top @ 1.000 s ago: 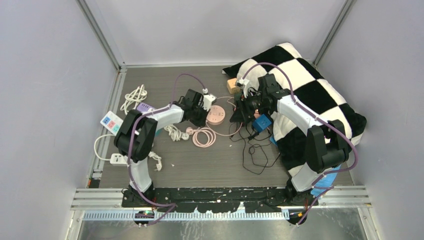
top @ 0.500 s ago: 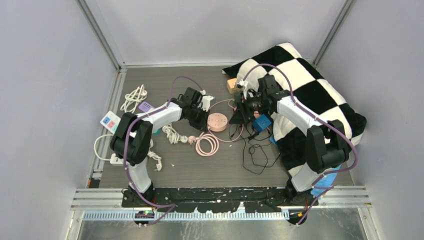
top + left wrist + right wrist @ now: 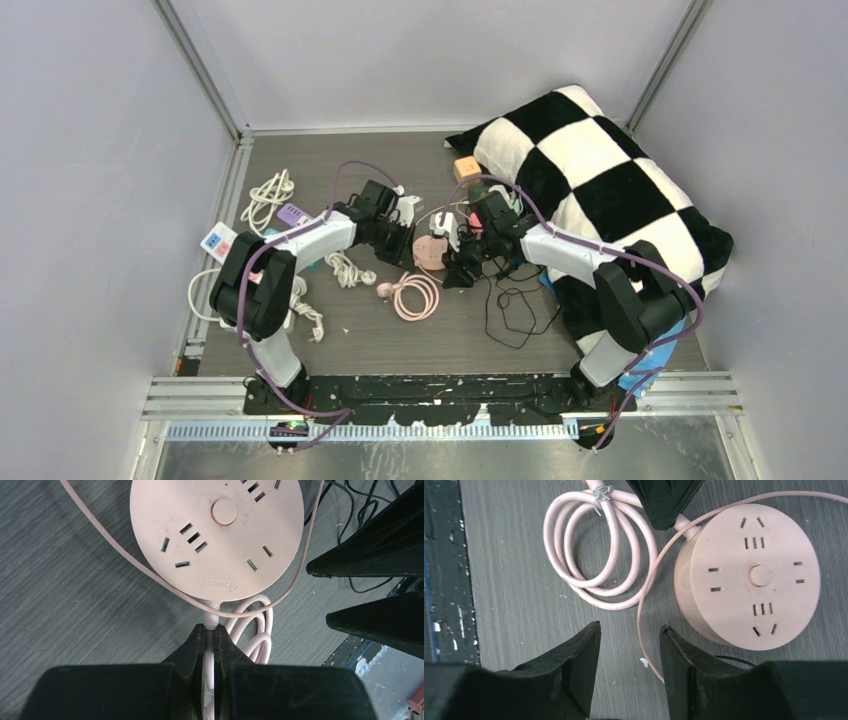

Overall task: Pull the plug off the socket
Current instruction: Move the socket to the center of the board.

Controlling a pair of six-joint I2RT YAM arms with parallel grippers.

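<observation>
The round pink socket (image 3: 432, 250) lies flat on the grey table, and every slot showing on its face (image 3: 749, 575) is bare. No plug shows in it; the plug lies on the table beside the coiled cord. My left gripper (image 3: 211, 630) is shut on the thick pink cord right where it leaves the socket (image 3: 215, 535). That cord runs on into a coil (image 3: 594, 545). My right gripper (image 3: 630, 627) hangs open over bare table just beside the socket, holding nothing. A thin pink cable (image 3: 644, 605) curves past its right fingertip and across the socket's face.
A black-and-white checkered pillow (image 3: 610, 170) fills the right side. Loose black cables (image 3: 510, 310) lie near it. White power strips (image 3: 222, 243) and a white cord bundle (image 3: 268, 195) sit along the left edge. An orange block (image 3: 465, 168) rests at the back.
My right arm has come nearer and lower beside the socket, and its jaws have narrowed. The socket has slid slightly nearer, with the left gripper still shut on its cord.
</observation>
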